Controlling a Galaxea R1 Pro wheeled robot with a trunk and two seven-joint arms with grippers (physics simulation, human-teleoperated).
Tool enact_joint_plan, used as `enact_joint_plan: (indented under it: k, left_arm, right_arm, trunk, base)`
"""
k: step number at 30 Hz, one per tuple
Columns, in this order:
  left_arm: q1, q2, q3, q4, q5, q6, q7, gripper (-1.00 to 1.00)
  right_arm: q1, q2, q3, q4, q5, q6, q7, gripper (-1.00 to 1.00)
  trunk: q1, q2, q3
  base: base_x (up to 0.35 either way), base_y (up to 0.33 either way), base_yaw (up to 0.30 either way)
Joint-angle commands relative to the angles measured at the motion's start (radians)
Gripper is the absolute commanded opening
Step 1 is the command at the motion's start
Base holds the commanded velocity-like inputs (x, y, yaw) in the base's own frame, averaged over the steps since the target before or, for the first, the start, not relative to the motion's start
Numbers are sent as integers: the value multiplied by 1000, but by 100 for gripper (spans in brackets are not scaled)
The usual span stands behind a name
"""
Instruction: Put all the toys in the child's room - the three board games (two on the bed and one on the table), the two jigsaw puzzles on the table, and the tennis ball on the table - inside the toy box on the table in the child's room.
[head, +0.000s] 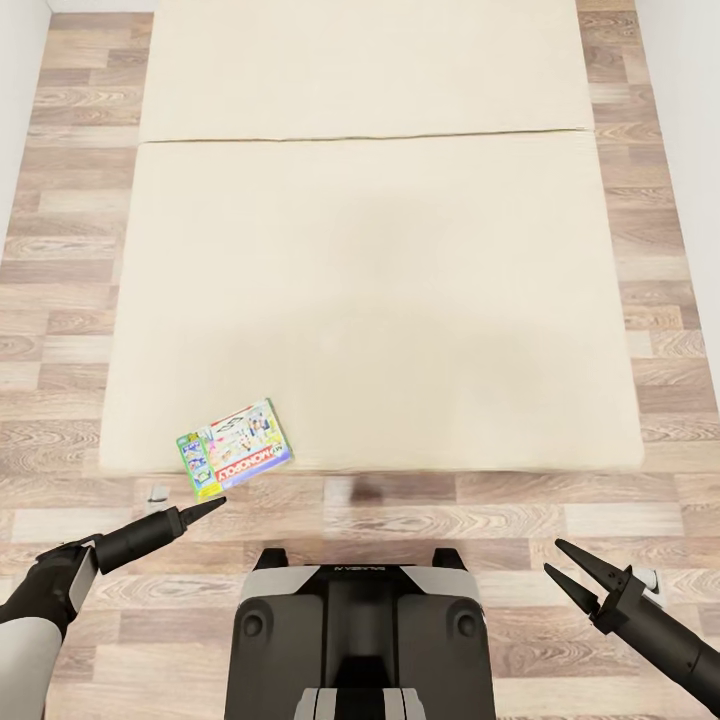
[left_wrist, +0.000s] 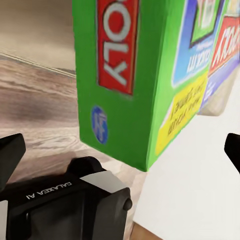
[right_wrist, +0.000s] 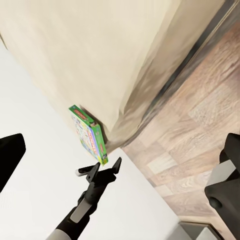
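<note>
Because the flat white-green Monopoly board-game box (head: 235, 447) overhangs the near left edge of the beige bed (head: 400, 300), our open, empty left gripper (head: 205, 508) beside it could knock it floorward.

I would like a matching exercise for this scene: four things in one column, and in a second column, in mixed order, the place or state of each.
Things:
1. Monopoly box
2. left gripper
3. right gripper
4. bed

Places or states:
a. open, over the wood floor
b. beige, wide, ahead of the robot
c. lying at the mattress's near edge, overhanging it
d. just short of the game box, fingers either side in its wrist view

Pairs: 1-c, 2-d, 3-a, 4-b
</note>
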Motion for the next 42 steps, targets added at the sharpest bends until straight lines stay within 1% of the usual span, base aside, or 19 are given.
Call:
enact_joint_plan:
  k: [1,9,42]
  left_arm:
    - [0,0,4,0,-4,11,-6,100]
    - [-1,0,4,0,-4,11,-7,100]
    - [0,3,3,0,-3,6,-9,100]
  right_arm:
    - [0,0,-1,0,-1,5,2,100]
    - [0,0,-1,0,0,5,2,100]
    - [0,-2,-1,0,0,5,1,100]
  trunk:
    - [1,-1,0]
    - [1,-1,0]
    - [1,-1,0]
  base:
    - [211,0,0]
    - [86,0,0]
    - [2,0,0]
